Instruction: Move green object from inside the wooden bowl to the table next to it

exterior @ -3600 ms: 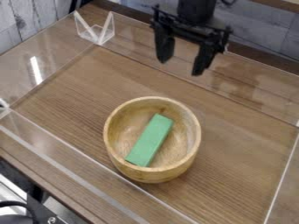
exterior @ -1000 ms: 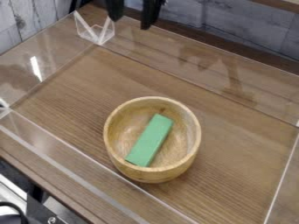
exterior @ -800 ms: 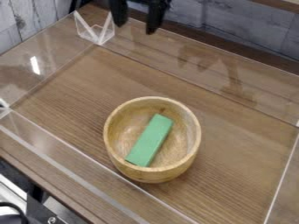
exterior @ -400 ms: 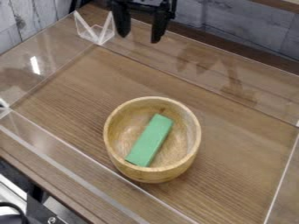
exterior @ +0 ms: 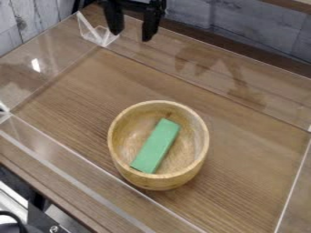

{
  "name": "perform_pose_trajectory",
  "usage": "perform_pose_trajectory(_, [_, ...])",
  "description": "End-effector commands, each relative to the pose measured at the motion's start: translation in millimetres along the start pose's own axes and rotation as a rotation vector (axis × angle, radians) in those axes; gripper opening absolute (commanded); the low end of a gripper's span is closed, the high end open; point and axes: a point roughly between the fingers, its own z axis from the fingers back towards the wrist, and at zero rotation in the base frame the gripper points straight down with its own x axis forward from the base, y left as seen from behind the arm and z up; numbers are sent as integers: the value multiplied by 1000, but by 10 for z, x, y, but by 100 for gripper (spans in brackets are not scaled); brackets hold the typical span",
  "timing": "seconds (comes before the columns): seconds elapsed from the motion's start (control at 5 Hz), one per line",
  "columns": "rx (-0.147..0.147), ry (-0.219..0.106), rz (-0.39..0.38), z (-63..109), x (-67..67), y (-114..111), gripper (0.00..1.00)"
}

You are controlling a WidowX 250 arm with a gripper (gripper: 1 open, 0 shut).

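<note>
While the black robot pincer (exterior: 131,27) hangs at the top edge of the view, above the far left part of the brown wood-grain tabletop (exterior: 97,91), its two dark fingers (exterior: 113,20) point downward and stand spread apart with nothing between them. Only the lower part of the pincer shows; the rest is cut off by the frame. It is well apart from the round, shallow, light tan wooden bowl (exterior: 126,158), which sits on the tabletop nearer the front. Inside the bowl lies the flat, bright green rectangular block (exterior: 155,146), resting on the bowl's floor at a slant, its long axis running from lower left to upper right. Clear acrylic walls (exterior: 49,159) border the tabletop on all sides. Just beside the pincer, at the far left corner, a small clear bracket-like piece (exterior: 97,32) stands against the wall.
</note>
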Motion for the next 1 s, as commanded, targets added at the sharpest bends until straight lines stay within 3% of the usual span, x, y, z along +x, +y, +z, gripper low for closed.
perform_pose_trajectory(0.0, [4, -68, 58, 312, 113, 117, 100])
perform_pose_trajectory(0.2, [-4, -64, 110, 395, 116, 138, 100])
perform_pose_trajectory(0.8, [-20, -57, -70, 330, -78, -63, 100])
